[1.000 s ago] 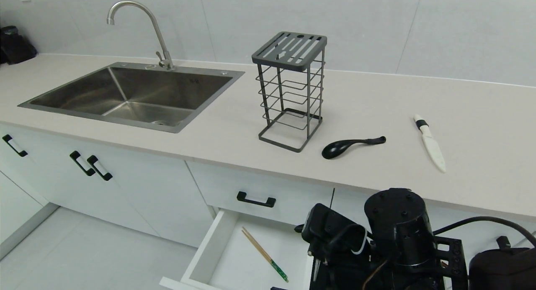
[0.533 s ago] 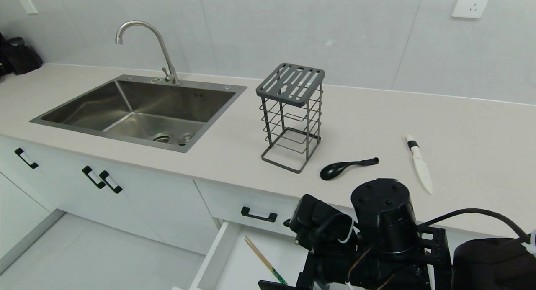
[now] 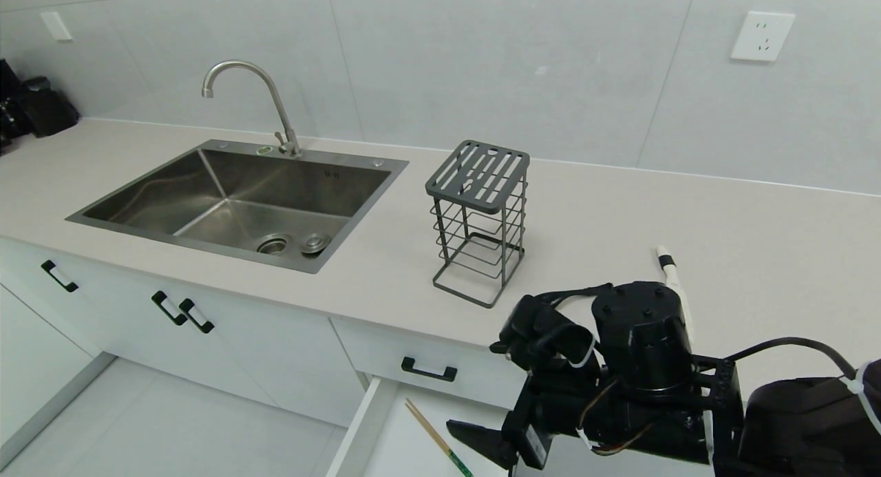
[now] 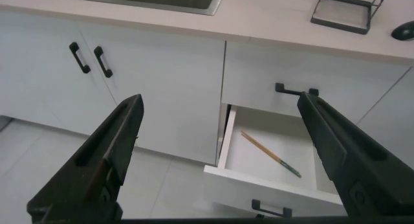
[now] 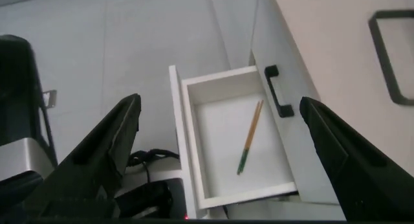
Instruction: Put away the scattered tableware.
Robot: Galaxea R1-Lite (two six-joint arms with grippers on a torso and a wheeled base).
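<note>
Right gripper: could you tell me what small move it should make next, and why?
Probably rise from above the open drawer toward the black spoon on the counter: the right gripper is open and empty, chopsticks already lie in the drawer.

Place: a kitchen.
Sink: stainless steel sink point(image 3: 289, 181) set into a pale tabletop point(image 3: 606, 215), curved tap point(image 3: 278, 109) behind it.
Below the sink: white cabinets point(image 3: 227, 339), black handles point(image 3: 428, 370), one open drawer point(image 3: 363, 429).
Behind the sink: grey tiled wall point(image 3: 482, 64) with a socket point(image 3: 762, 36).
</note>
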